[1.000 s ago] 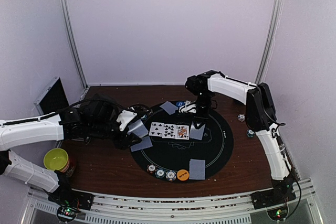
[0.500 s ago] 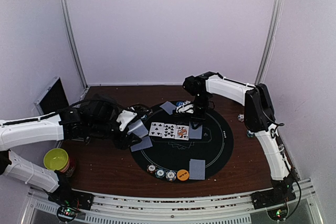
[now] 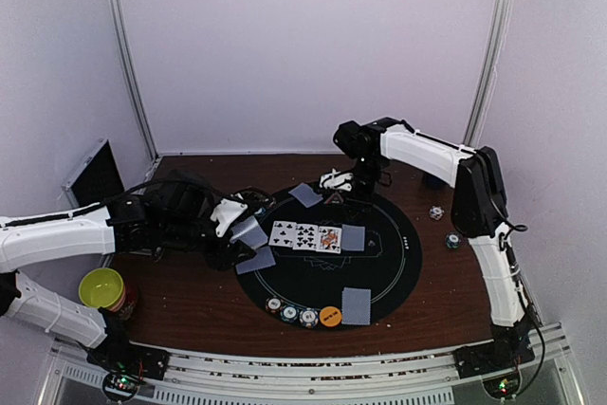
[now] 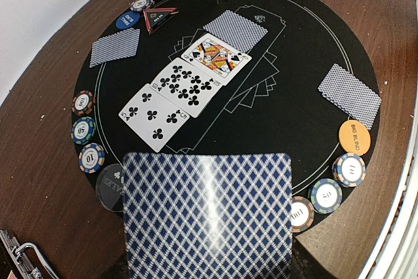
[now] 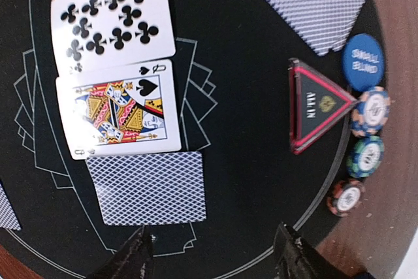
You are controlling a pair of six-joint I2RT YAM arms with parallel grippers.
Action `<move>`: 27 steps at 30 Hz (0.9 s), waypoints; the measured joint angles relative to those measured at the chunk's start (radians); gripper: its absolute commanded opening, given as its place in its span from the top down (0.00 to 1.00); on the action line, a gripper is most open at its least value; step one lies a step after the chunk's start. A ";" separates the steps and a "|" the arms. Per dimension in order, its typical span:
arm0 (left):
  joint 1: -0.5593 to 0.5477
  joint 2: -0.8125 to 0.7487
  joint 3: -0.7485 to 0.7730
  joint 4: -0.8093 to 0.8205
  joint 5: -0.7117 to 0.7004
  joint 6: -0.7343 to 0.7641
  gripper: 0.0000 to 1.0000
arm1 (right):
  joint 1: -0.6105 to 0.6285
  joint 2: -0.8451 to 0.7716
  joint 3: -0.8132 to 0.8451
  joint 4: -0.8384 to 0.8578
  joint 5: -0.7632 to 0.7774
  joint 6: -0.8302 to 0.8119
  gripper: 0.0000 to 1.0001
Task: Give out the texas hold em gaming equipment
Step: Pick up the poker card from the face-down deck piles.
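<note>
Since a second ago the right gripper (image 5: 212, 256) has lifted off the face-down card (image 5: 147, 187) and drawn back toward the far edge of the round mat (image 3: 379, 272). Its fingers are spread with nothing between them, so the card is released. That card lies flat, touching the queen of spades (image 5: 117, 109), as the fourth in the row at the mat's centre, probably the next community card waiting to be turned.

The left gripper (image 3: 228, 234) hovers over the mat's left edge, clenched on a pack of cards (image 4: 206, 217); whether it is one card or a thin stack I cannot tell. Held level there, it likely serves as the dealing stock.

The cards are thin and glossy, with lattice-printed backs. The mat looks like matte black felt on a brown wood table (image 3: 190, 301). At the far edge sit the red triangle marker (image 5: 313, 106), the blue button (image 5: 362, 62) and three striped chips (image 5: 369, 112). More chips flank the orange button (image 4: 354, 137) near the front edge.
</note>
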 measured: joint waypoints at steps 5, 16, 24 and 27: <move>0.000 0.000 0.000 0.000 0.000 0.000 0.41 | 0.002 -0.164 -0.083 0.091 -0.015 0.064 0.00; 0.000 0.000 0.000 0.000 -0.001 0.000 0.41 | 0.017 -0.504 -0.401 0.485 -0.078 0.372 0.00; 0.000 0.000 0.000 0.000 -0.002 0.000 0.41 | 0.013 -0.547 -0.463 0.631 -0.317 0.608 0.00; 0.000 0.000 0.000 0.000 -0.002 0.000 0.41 | 0.019 -0.547 -0.541 0.718 -0.448 0.695 0.00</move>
